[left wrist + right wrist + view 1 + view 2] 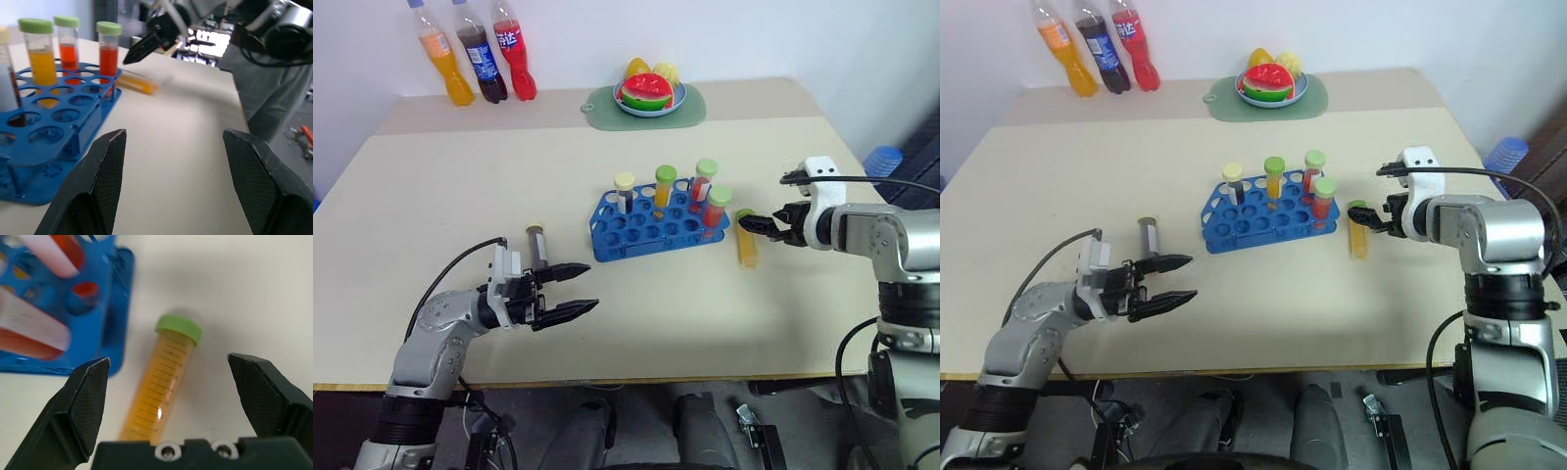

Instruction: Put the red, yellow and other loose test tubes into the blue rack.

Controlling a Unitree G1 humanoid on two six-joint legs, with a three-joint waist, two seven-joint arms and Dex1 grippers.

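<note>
Four tubes stand in the blue rack (658, 223); yellow tube (746, 245) and dark tube (536, 241) lie loose on the worktop (460, 186), left claw (574, 292) and right claw (168, 396) both open, empty.

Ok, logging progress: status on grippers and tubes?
Left gripper open, empty. Right gripper open over yellow tube lying beside blue rack. Dark tube loose near left gripper. Nothing in the way.

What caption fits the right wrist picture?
Open right gripper poised over a yellow tube lying beside the blue rack.
</note>
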